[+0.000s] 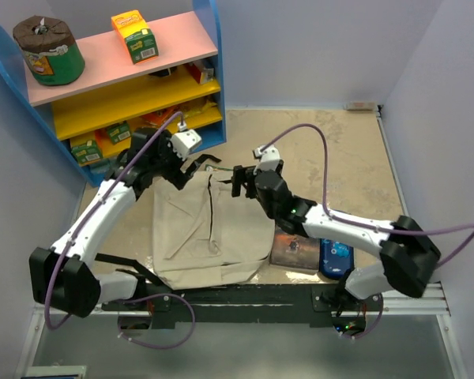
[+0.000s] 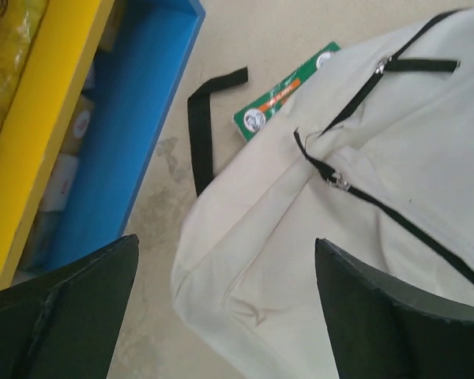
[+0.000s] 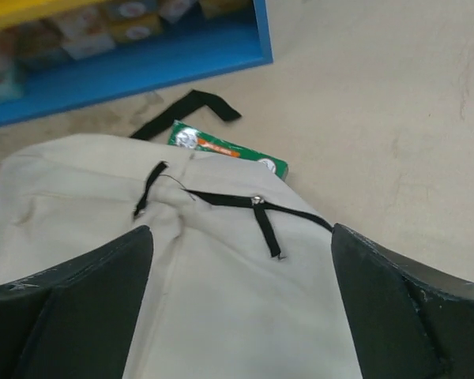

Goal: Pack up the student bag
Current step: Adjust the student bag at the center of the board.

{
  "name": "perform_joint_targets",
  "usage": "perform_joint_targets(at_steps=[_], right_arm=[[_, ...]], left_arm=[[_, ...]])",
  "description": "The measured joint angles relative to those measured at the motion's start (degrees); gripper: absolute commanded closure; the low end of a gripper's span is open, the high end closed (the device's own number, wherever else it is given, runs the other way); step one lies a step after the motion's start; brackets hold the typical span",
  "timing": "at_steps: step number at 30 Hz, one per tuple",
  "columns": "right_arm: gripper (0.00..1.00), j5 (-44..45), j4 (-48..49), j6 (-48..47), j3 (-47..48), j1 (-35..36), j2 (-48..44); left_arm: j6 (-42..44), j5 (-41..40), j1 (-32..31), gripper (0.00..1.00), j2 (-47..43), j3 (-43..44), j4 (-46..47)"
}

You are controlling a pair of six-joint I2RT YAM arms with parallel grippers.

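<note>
The student bag [image 1: 209, 237] lies flat on the table [image 1: 347, 158] in front of the two arms, its top end pointing away toward the shelf [image 1: 209, 47]. A green packet [image 3: 229, 150] sticks out from under its far edge, beside a loose black strap [image 2: 199, 126]. The black zipper lines run thin and unbroken across the cloth, so the bag looks zipped shut, with none of its inside showing. Both arms reach in over that top end. The left gripper [image 2: 225, 245] hangs above the bag's far left corner with its fingers spread wide and nothing between them. The right gripper [image 3: 241, 233] hovers just over the top seam, likewise spread and empty, with a zipper pull [image 3: 258, 204] and its little black tab almost straight ahead of it. A book [image 1: 295, 249] and a blue pencil case [image 1: 334, 257] sit side by side just to the right of the bag, near the right arm's base, not yet packed. The step in hand seems to be opening the bag. Next, probably, the right gripper must drop onto that small tab and pinch it squarely while the left pins the floppy cloth nearby. The pull can then be drawn along the zipper line without dragging the whole bag.
</note>
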Motion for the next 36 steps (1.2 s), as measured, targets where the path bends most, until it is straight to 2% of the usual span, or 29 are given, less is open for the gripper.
perform_joint_targets(at_steps=[3,7,10,14,16,18,19,20,21,22,23,26,31,35,36], right_arm=[[0.01,-3.74,-1.2,-2.34,3.15,-3.67,8.52],[0.02,-8.28,-2.82,-3.8,3.28,-7.23,17.25],[0.04,-11.15,-3.45,-4.31,3.26,-9.97,20.52],[0.14,-14.51,-2.25,-4.37,2.86,-12.15,20.33],[0.25,-15.69,-1.22,-4.28,1.79,-12.52,19.87],[0.34,-16.83,-0.39,-4.07,0.42,-12.72,19.21],[0.45,-17.44,-0.15,-3.82,-0.26,-12.72,18.8],[0.52,-17.81,0.11,-3.69,-0.83,-12.72,18.4],[0.6,-18.12,0.44,-3.52,-1.6,-12.72,17.73],[0.8,-18.34,0.52,-3.23,-2.45,-12.74,16.79],[0.87,-18.73,0.55,-2.91,-3.28,-12.98,15.76],[1.0,-20.02,0.37,-1.51,-5.7,-13.64,12.11],[1.0,-21.86,-1.64,0.39,-8.7,-13.4,5.18],[1.0,-22.08,-2.45,2.89,-10.56,-9.62,-0.9],[0.86,-22.01,-2.51,3.76,-10.88,-7.74,-2.03]], left_arm=[[1.22,-0.09,2.97,0.04,-2.64,-3.32,-2.08],[3.41,-0.96,9.7,0.06,0.07,-8.5,-4.44],[5.81,-1.84,13.42,0.06,2.51,-12.0,-7.32],[8.63,-1.53,14.14,0.08,4.7,-14.58,-9.01],[9.73,-0.48,14.16,0.1,5.6,-15.06,-8.7],[10.34,0.59,14.38,0.23,6.71,-15.1,-8.26],[10.51,1.05,14.49,0.32,7.26,-15.1,-8.13],[10.6,1.95,14.6,0.56,7.93,-15.08,-8.22],[10.67,2.99,14.69,0.72,8.48,-14.91,-8.55],[10.58,3.96,14.73,0.85,8.96,-14.58,-8.98],[10.82,4.48,14.75,0.99,9.57,-14.1,-8.68],[10.43,6.1,14.99,1.0,11.96,-11.13,-9.33],[8.24,8.48,14.93,1.0,16.28,-3.19,-12.61],[5.57,9.77,13.92,1.0,18.03,5.73,-13.68],[5.14,9.9,13.55,1.0,18.36,7.63,-13.81]])
